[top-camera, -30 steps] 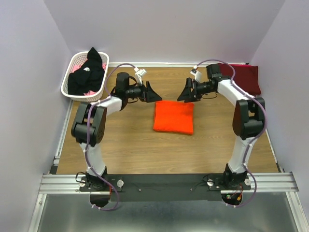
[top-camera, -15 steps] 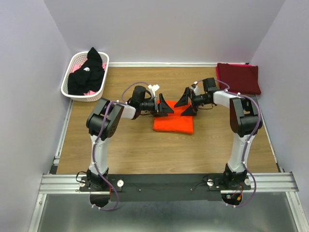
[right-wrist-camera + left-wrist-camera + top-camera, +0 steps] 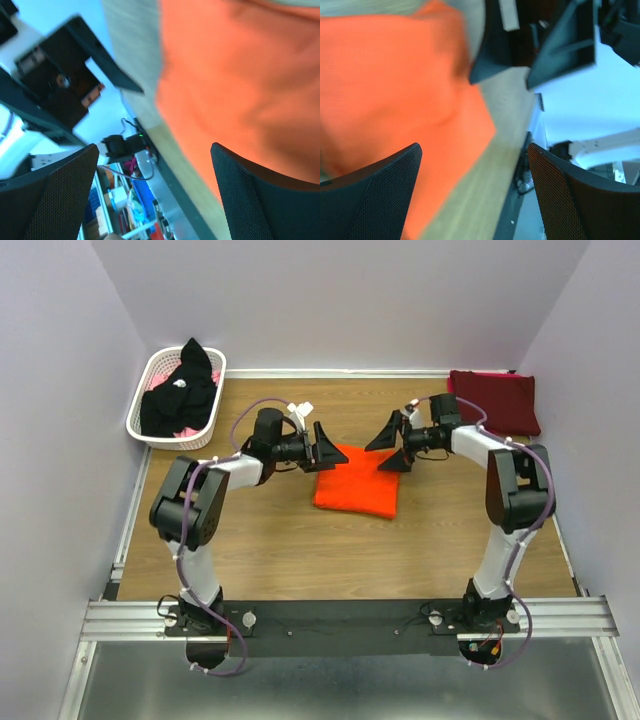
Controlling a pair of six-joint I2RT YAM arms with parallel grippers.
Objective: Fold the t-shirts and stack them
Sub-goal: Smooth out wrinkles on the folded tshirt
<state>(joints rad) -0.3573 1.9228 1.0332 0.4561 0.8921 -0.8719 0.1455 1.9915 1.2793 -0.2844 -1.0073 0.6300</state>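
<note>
The folded orange t-shirt point(image 3: 357, 481) lies in the middle of the table. It fills much of the left wrist view point(image 3: 395, 90) and the right wrist view point(image 3: 240, 75). My left gripper point(image 3: 328, 449) is open and empty at the shirt's far left corner. My right gripper point(image 3: 393, 445) is open and empty at its far right corner. The two grippers face each other. The folded maroon t-shirt point(image 3: 494, 401) lies at the back right. The black t-shirt point(image 3: 185, 388) is crumpled in the white basket point(image 3: 150, 430).
The white slotted basket stands at the back left against the wall, with a bit of pink cloth point(image 3: 157, 381) under the black shirt. Purple walls close the table on three sides. The arm bases sit on a rail point(image 3: 340, 615) at the near edge.
Both grippers swung in toward the orange shirt's far edge, then lifted back a little. The shirt has shifted slightly to the left. Both grippers stayed open.
</note>
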